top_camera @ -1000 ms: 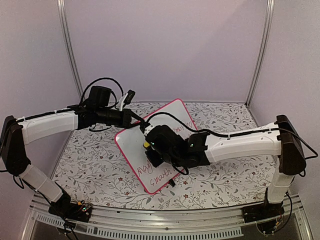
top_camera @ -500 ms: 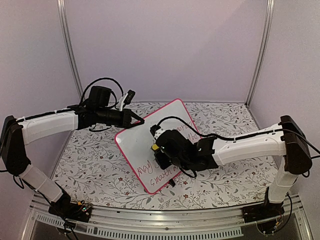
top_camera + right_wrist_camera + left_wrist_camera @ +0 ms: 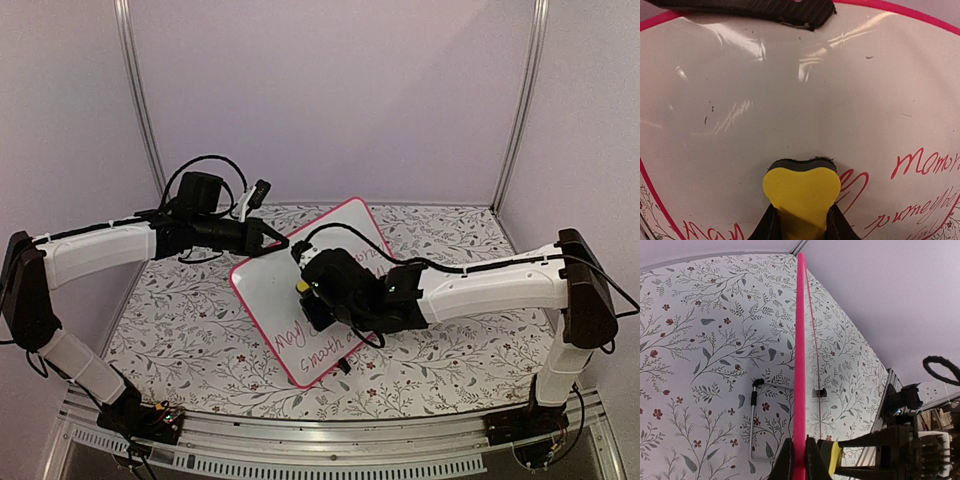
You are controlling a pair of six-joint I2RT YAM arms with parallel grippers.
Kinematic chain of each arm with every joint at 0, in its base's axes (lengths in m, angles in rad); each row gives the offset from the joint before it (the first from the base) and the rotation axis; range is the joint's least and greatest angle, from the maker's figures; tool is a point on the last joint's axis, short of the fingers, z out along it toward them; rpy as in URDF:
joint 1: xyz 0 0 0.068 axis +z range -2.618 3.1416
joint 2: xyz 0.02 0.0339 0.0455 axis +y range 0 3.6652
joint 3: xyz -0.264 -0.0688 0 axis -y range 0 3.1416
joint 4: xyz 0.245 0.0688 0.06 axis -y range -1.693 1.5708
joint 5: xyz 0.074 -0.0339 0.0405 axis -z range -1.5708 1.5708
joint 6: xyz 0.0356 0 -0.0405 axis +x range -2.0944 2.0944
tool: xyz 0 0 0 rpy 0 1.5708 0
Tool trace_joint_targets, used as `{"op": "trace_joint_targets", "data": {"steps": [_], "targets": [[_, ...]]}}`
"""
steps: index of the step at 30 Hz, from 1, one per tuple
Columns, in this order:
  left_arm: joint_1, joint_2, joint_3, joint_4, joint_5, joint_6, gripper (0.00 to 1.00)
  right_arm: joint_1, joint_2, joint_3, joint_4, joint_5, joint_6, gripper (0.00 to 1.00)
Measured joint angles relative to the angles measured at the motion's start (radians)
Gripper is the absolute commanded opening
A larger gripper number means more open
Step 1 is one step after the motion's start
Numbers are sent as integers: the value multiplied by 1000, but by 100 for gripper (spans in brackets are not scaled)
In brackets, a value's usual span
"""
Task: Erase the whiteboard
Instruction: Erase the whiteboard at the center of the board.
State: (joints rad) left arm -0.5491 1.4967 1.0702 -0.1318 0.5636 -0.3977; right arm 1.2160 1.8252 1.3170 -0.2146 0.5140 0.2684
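Yellow eraser [image 3: 801, 192] in R jaws, L fingers [image 3: 785, 463] pinching whiteboard [image 3: 266, 292] edge

board: rectangular glossy white whiteboard [image 3: 266, 288], thin pink-red frame, red cursive handwriting to either side of the right jaws, plain white ahead of them | eraser: small yellow foam block eraser [image 3: 801, 190] between the right jaws, dark felt front edge | cloth: white table cover [image 3: 700, 340] beyond the left jaws, grey leafy sprigs, small red flowers | jaws: black
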Motion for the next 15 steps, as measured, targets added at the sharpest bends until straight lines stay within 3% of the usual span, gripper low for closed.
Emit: {"op": "trace_joint_targets", "data": {"steps": [8, 15], "targets": [[-1, 0, 0, 0, -1, 0, 0, -6, 23, 47, 26, -4, -47, 24], [-1, 0, 0, 0, -3, 0, 0, 16, -7, -70, 87, -16, 16, 24]]}}
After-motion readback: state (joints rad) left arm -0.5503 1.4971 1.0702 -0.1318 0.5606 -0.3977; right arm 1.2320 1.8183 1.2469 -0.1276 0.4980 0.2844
